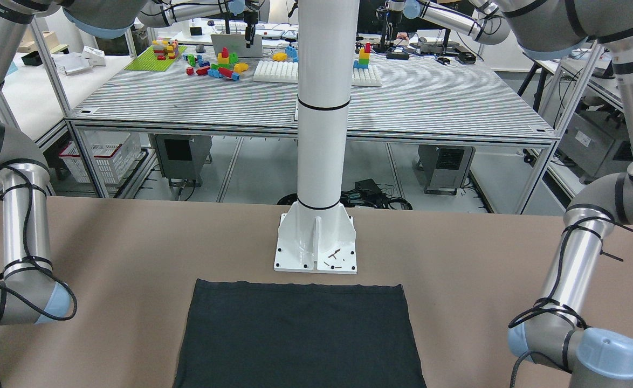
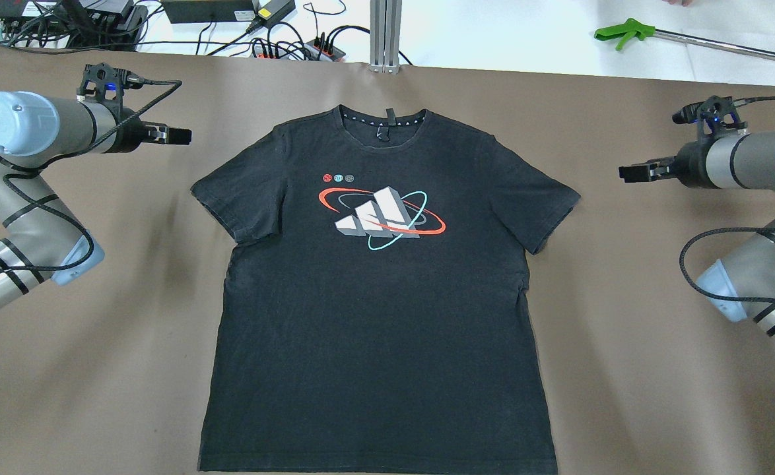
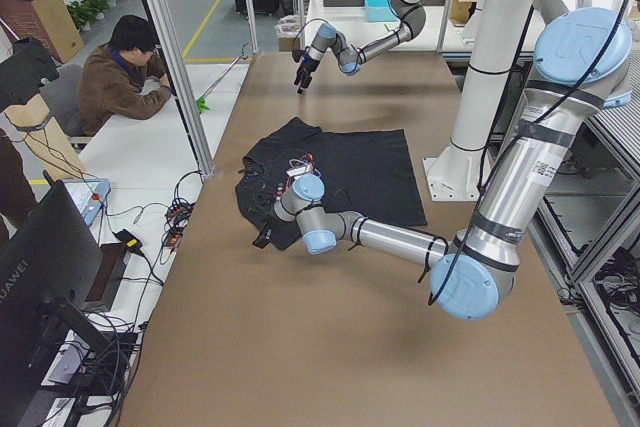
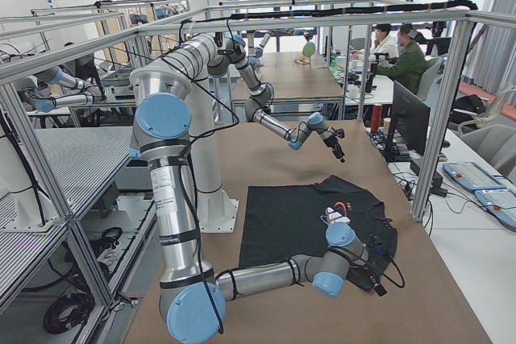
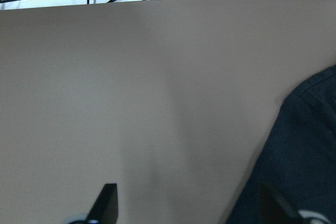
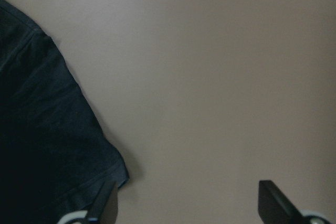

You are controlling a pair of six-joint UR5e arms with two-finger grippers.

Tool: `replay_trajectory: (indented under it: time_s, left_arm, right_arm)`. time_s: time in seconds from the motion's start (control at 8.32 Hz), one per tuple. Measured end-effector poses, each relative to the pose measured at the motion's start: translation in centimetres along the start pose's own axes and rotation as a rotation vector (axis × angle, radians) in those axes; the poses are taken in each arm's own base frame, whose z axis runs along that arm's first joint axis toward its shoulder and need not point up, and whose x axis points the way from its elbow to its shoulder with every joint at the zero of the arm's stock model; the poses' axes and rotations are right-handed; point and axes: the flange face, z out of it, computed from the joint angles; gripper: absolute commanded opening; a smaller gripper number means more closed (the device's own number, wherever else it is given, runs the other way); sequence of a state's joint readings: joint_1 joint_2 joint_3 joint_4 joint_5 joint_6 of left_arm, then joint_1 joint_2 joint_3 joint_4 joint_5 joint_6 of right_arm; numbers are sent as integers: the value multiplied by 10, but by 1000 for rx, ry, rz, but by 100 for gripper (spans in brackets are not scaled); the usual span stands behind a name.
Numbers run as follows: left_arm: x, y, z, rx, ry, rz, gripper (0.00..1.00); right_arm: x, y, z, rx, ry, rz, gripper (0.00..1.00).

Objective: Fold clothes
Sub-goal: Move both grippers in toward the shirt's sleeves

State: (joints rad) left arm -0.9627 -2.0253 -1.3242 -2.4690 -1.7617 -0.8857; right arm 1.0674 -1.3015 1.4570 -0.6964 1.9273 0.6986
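A black T-shirt (image 2: 374, 290) with a white, red and teal chest print lies flat, face up, on the brown table, collar at the far side, both sleeves spread. Its hem shows in the front-facing view (image 1: 300, 334). My left gripper (image 2: 179, 135) hovers open and empty beside the shirt's left sleeve; the wrist view shows its fingers wide apart (image 5: 189, 208) over bare table, the sleeve (image 5: 304, 156) at the right. My right gripper (image 2: 628, 173) hovers open and empty off the right sleeve, whose hem (image 6: 37, 129) shows at the left between spread fingers (image 6: 189, 205).
The white pillar base (image 1: 316, 242) stands on the table just behind the hem. Cables and power strips (image 2: 295, 46) and an aluminium post (image 2: 385, 33) line the far edge. A green-handled tool (image 2: 625, 31) lies on the white bench beyond. A person (image 3: 120, 77) sits at that bench.
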Motion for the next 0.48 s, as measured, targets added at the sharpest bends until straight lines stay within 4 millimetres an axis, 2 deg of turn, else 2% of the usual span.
replay_trajectory:
  time_s: [0.12, 0.48]
  left_arm:
    - [6, -3, 5, 5, -2, -1, 94]
    - [14, -7, 13, 19, -10, -2, 94]
  right_arm:
    - [-14, 4, 15, 13, -10, 8, 94]
    - [-40, 18, 66, 47, -28, 9, 94]
